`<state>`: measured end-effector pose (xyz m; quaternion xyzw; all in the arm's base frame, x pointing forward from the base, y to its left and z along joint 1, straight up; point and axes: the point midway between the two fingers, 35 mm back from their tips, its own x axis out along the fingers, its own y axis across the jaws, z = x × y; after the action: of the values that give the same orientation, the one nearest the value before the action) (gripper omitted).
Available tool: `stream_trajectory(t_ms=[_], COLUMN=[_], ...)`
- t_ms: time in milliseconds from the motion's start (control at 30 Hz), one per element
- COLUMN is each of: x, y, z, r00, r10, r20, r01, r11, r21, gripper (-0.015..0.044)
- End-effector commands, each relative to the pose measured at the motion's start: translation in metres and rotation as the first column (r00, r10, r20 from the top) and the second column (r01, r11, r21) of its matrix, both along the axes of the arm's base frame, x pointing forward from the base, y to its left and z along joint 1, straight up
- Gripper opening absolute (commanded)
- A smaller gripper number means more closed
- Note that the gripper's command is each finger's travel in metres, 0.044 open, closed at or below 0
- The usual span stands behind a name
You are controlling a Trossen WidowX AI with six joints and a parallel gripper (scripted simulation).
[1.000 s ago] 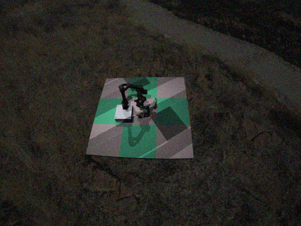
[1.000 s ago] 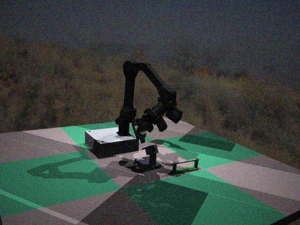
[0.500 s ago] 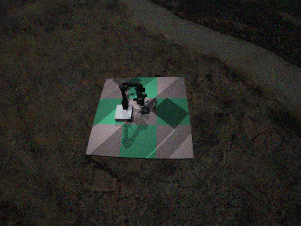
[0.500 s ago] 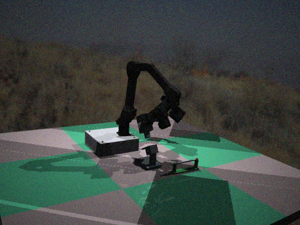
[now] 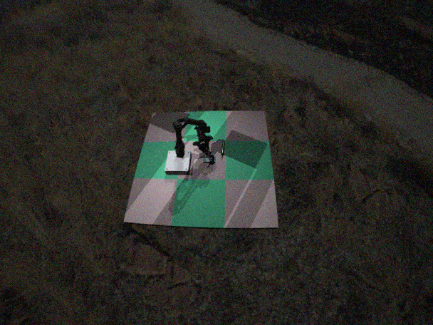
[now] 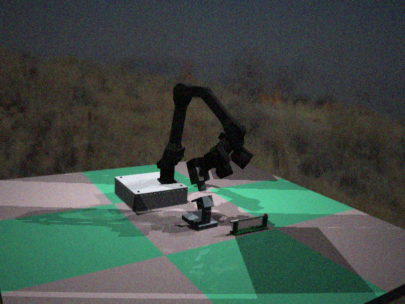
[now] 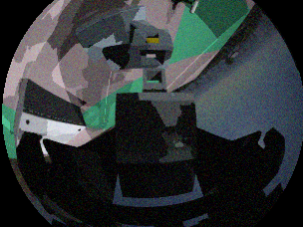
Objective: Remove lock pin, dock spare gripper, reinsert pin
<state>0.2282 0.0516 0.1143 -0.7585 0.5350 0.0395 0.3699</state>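
A narrow gap of air is separating the spare gripper (image 6: 201,185) (image 7: 153,127), clamped in the end effector (image 6: 198,171) (image 7: 155,144), from the tilted head of the mount (image 6: 205,211) (image 7: 150,47). The mount is standing in the way beneath. Beyond it, a low rack (image 6: 250,229) (image 5: 223,148) is rising from the desk (image 6: 83,253) (image 5: 199,203), leaving a slim strip between them. The white base box (image 6: 146,183) (image 5: 178,163) (image 7: 52,124) is blocking low passage on the mount's other side.
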Motion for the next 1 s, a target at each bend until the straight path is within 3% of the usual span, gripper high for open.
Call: stream_trajectory(t_ms=[0,967], x=[0.002,0.025], y=[-0.001,0.004], z=[-0.003,-0.041], r00=[1.000,1.000], r10=[0.007,0.007], r20=[0.001,0.003], r01=[-0.007,-0.007], r11=[1.000,1.000], r21=[-0.014,-0.013], gripper=[0.0000,0.0000])
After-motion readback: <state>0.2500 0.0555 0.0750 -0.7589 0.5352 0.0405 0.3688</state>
